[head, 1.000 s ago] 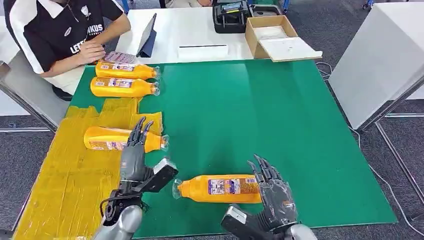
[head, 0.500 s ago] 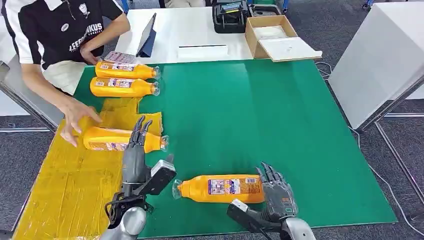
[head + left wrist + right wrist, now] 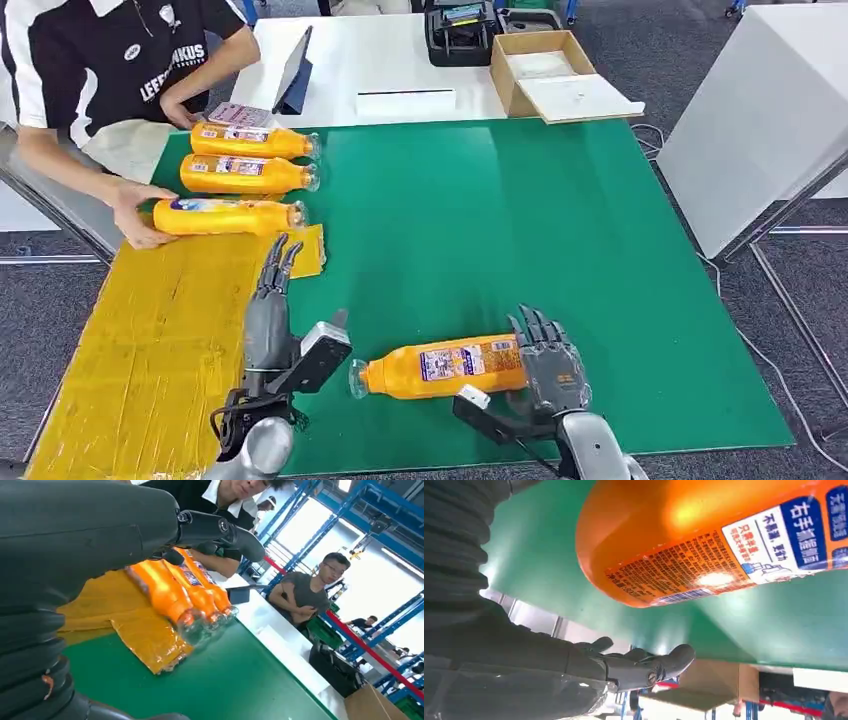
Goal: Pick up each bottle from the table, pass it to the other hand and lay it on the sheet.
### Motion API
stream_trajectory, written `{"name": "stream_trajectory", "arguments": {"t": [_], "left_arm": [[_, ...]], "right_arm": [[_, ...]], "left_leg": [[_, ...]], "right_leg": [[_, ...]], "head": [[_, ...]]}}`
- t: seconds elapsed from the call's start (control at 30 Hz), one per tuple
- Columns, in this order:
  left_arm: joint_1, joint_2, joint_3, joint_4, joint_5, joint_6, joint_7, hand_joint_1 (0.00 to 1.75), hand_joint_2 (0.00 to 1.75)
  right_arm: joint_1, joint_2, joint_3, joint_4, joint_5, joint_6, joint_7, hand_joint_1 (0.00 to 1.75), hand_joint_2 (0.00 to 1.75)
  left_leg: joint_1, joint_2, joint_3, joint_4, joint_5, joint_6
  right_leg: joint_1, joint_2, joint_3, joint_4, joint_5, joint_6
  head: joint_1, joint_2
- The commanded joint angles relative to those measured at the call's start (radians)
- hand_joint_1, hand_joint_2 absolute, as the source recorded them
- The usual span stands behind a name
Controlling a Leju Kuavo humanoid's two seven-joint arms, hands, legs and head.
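Lying beside the right hand (image 3: 548,362), an orange bottle (image 3: 440,366) rests on green.

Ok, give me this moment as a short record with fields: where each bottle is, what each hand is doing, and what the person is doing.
near bottle: lying on the green mat, cap toward the robot's left
right hand: at the near bottle's base, fingers spread; a grip can't be confirmed
left hand: open, holds nothing, over the edge of the yellow sheet
third bottle: lying at the sheet's far end, held by the person's hand
two far bottles: lying side by side on the mat beyond the sheet
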Motion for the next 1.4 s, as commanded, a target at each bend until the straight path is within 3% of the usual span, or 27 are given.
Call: {"name": "stream_trajectory", "arguments": {"t": [0.03,0.17,0.37,0.63,0.83,1.0,1.23,1.4], "left_arm": [[-0.007,-0.003,0.035,0.036,-0.006,0.021,-0.004,0.00,1.75],[-0.015,-0.004,0.038,0.063,-0.006,0.040,-0.014,0.00,1.75],[-0.044,-0.008,0.014,0.086,0.001,0.043,-0.018,0.00,1.75],[-0.057,-0.008,0.009,0.094,0.005,0.038,-0.017,0.00,1.75],[-0.094,-0.007,-0.008,0.119,0.027,0.037,-0.015,0.00,1.75],[-0.095,-0.007,-0.010,0.119,0.028,0.037,-0.015,0.00,1.75],[-0.116,-0.008,-0.017,0.136,0.045,0.053,-0.006,0.00,1.75],[-0.143,-0.014,-0.020,0.155,0.048,0.051,0.000,0.00,1.75]], "right_arm": [[-0.085,0.034,0.067,0.024,0.111,-0.042,0.010,0.00,1.75],[-0.075,0.039,0.075,-0.026,0.098,-0.024,-0.016,0.00,1.75],[-0.164,0.056,0.101,0.087,0.026,0.009,-0.086,0.00,1.75],[-0.190,0.045,0.119,0.101,0.010,0.007,-0.099,0.00,1.75],[-0.320,0.052,0.156,0.300,-0.148,0.115,-0.154,0.00,1.75],[-0.325,0.052,0.157,0.313,-0.154,0.112,-0.157,0.00,1.75],[-0.479,0.083,0.196,0.619,-0.267,0.197,-0.177,0.00,1.75],[-0.525,0.097,0.207,0.723,-0.305,0.222,-0.199,0.00,1.75]], "left_leg": [[-0.001,0.004,0.005,0.000,-0.003,-0.002],[-0.002,0.001,0.007,0.000,-0.003,-0.002],[-0.001,0.002,0.007,0.001,-0.003,-0.002],[-0.001,0.001,0.006,0.000,-0.001,-0.002],[-0.002,0.001,0.008,0.000,-0.001,-0.002],[-0.001,0.001,0.007,0.000,-0.001,-0.002],[-0.001,0.002,0.007,0.000,0.001,-0.004],[-0.001,-0.001,0.007,0.000,0.002,-0.004]], "right_leg": [[-0.001,0.001,0.004,0.000,-0.002,0.000],[-0.001,-0.002,0.006,0.001,-0.003,0.000],[-0.001,-0.001,0.006,0.001,-0.003,0.001],[-0.001,-0.002,0.005,0.000,-0.002,0.000],[-0.001,-0.002,0.007,0.000,-0.002,0.001],[0.000,-0.002,0.006,-0.001,-0.002,0.000],[-0.001,-0.001,0.006,0.000,-0.001,0.001],[-0.001,-0.003,0.006,0.000,-0.001,0.001]], "head": [[0.000,0.000],[0.000,0.000],[0.000,0.000],[0.000,0.000],[0.000,0.000],[0.000,0.000],[0.000,0.000],[0.000,0.000]]}}
